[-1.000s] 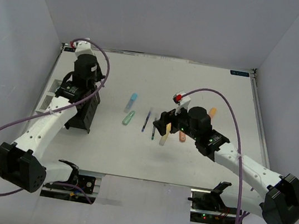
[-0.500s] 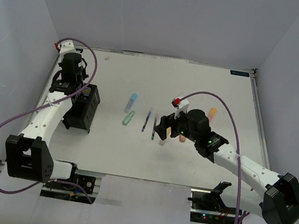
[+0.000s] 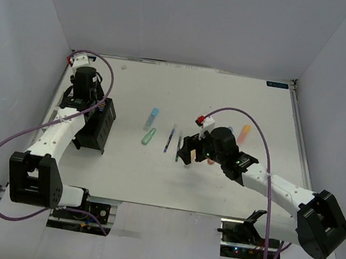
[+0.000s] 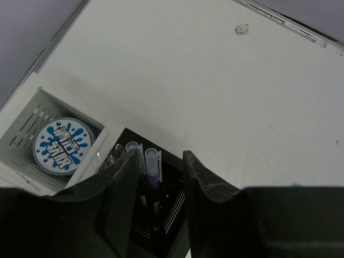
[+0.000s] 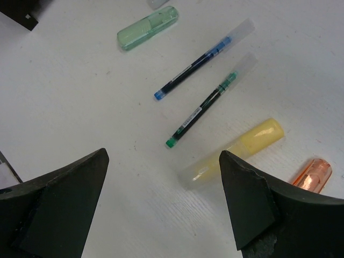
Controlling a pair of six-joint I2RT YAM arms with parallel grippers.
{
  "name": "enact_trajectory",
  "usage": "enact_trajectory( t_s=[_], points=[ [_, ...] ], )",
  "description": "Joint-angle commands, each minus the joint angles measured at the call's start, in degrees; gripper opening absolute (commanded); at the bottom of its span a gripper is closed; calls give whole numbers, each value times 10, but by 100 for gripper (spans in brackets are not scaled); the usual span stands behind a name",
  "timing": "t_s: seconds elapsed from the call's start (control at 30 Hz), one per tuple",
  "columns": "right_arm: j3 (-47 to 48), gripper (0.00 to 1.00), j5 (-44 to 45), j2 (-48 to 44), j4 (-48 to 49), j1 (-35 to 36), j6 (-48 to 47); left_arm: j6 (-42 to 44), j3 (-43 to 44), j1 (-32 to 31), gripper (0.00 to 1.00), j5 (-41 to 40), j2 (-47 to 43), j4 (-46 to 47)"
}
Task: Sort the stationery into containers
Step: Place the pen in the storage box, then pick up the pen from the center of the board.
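Left claw [image 4: 160, 161]: fingers narrowly parted over the black organizer [image 4: 171, 210]. Two capped pens [image 4: 152, 169] stand upright in the gap; whether a finger touches them cannot be told.
Right claw [image 5: 161, 212]: spread wide well above the tabletop [image 4: 215, 80], gripping nothing.
Yellow marker [image 5: 236, 150]: a stubby, frosted plastic cylinder lying flat below the right claw, off towards one finger.
Orange marker [image 5: 312, 174]: translucent and glossy, just beside the yellow one.
Loose pens: two thin dark sticks with clear caps, one blue-tipped [image 5: 196, 67], one green-tipped [image 5: 204, 105], lying side by side.
Green marker [image 5: 148, 27]: chunky, see-through, and well apart from the pens.
White tray [image 4: 32, 107]: matte plastic with slotted walls, right next to the organizer.
Roll [image 4: 63, 146]: a round disc with a blue splash print, lying flat in a tray compartment.
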Motion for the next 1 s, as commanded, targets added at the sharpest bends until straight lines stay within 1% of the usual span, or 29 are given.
enact_trajectory(
  t_s=[0.0, 0.07, 0.1, 0.17, 0.2, 0.23, 0.3, 0.33, 0.37, 0.4, 0.47, 0.5, 0.57, 0.63, 0.67, 0.73, 0.77, 0.9, 0.97],
  points=[
    [19, 90, 2, 15, -5, 2, 17, -2, -2, 3, 50, 10, -24, 1],
    [23, 90, 5, 20, -9, 2, 27, 0, 1, 3, 55, 17, -28, -2],
    [24, 90, 7, 24, -10, 2, 30, 1, 3, 3, 61, 21, -34, -4],
    [29, 90, 9, 30, -11, 3, 40, 3, 6, 3, 69, 32, -44, -9],
    [32, 90, 17, 34, -13, 3, 45, 5, 7, 3, 73, 39, -57, -9],
    [41, 91, 21, 38, -23, 5, 48, 7, 7, 3, 82, 49, -64, -10],
    [54, 91, 42, 54, -37, 9, 62, 6, 6, 2, 90, 93, -86, -10],
    [62, 92, 47, 62, -46, 14, 64, 3, 5, 2, 97, 114, -94, -11],
    [83, 93, 68, 80, -68, 18, 69, 0, 2, 3, 98, 136, -101, -12],
    [97, 93, 94, 92, -90, 22, 76, -1, -5, 1, 98, 175, -109, -12],
    [139, 94, 126, 129, -140, 35, 86, -4, -13, -2, 98, 210, -129, -12],
    [153, 94, 155, 142, -156, 39, 98, -4, -22, -8, 98, 244, -134, -11],
    [188, 96, 177, 178, -192, 47, 112, -2, -31, -15, 98, 261, -151, -12],
    [209, 97, 209, 201, -211, 55, 131, -2, -44, -28, 98, 271, -160, -12],
    [221, 100, 221, 224, -221, 58, 137, -2, -48, -33, 98, 272, -167, -12],
    [254, 100, 240, 246, -247, 62, 149, -2, -58, -43, 98, 270, -173, -10],
    [264, 96, 242, 269, -253, 64, 154, -3, -59, -46, 98, 267, -175, -10],
    [307, 92, 250, 319, -274, 68, 171, -7, -59, -53, 98, 263, -176, -10],
    [313, 89, 252, 339, -279, 69, 178, -8, -59, -54, 98, 263, -176, -10]
  ],
)
